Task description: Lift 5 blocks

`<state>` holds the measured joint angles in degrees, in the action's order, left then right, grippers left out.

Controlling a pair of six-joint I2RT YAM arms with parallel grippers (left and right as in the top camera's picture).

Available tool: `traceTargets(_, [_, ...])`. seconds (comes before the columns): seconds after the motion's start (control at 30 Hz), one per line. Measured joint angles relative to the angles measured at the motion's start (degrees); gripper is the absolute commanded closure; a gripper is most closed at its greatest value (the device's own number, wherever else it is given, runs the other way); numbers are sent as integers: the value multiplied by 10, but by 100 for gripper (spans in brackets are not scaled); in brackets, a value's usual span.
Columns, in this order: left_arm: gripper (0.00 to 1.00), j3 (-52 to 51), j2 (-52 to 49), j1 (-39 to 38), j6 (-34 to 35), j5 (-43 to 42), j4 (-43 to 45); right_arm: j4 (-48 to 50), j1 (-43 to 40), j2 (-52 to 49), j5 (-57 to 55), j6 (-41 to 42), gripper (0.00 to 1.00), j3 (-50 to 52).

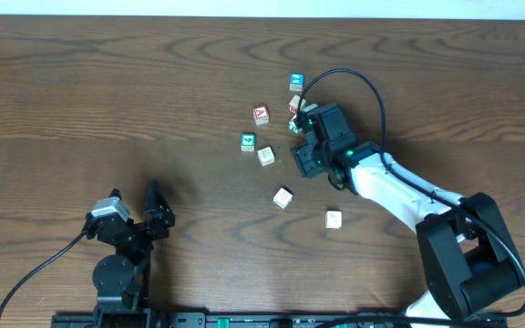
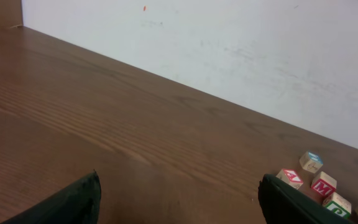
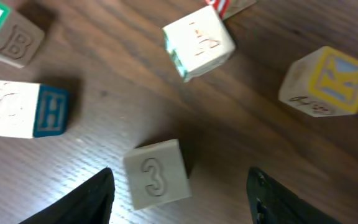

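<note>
Wood table [image 1: 108, 91], white wall [image 2: 229, 37] behind. Blocks [image 1: 283, 197] are scattered right of centre, all resting on the table, none lifted. Right gripper [image 3: 180, 193] is positioned low over the cluster, jaws partly open, nothing gripped. Cream 3 block [image 3: 156, 174] is seen between the fingers, clear of both. Yellow K block [image 3: 328, 81] lies off to one side. Left gripper [image 2: 179, 208] is set well apart from the blocks, wide open, empty.

I'm seeing the table [image 1: 80, 91] as dark grained wood, satin sheen. Blocks [image 3: 156, 173] are reading pale matt wood, some faces painted; arm shell [image 1: 386, 187] is looking smooth glossy white plastic.
</note>
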<state>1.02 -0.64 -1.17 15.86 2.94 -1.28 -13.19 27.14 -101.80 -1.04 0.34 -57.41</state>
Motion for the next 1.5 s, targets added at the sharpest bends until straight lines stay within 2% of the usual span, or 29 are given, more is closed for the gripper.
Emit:
traceTargets(0.23, [19, 0, 0, 0, 0, 0, 0, 5, -4, -1, 16, -11, 35, 0])
traceTargets(0.47, [19, 0, 0, 0, 0, 0, 0, 6, -4, -14, 45, -25, 38, 0])
traceTargets(1.03, [18, 0, 0, 0, 0, 0, 0, 30, -4, -40, 53, -39, 63, 0])
traceTargets(1.3, [19, 0, 0, 0, 0, 0, 0, 30, -4, -40, 49, -40, 68, 0])
traceTargets(1.5, [18, 0, 0, 0, 0, 0, 0, 23, -4, -40, 47, -37, 76, -4])
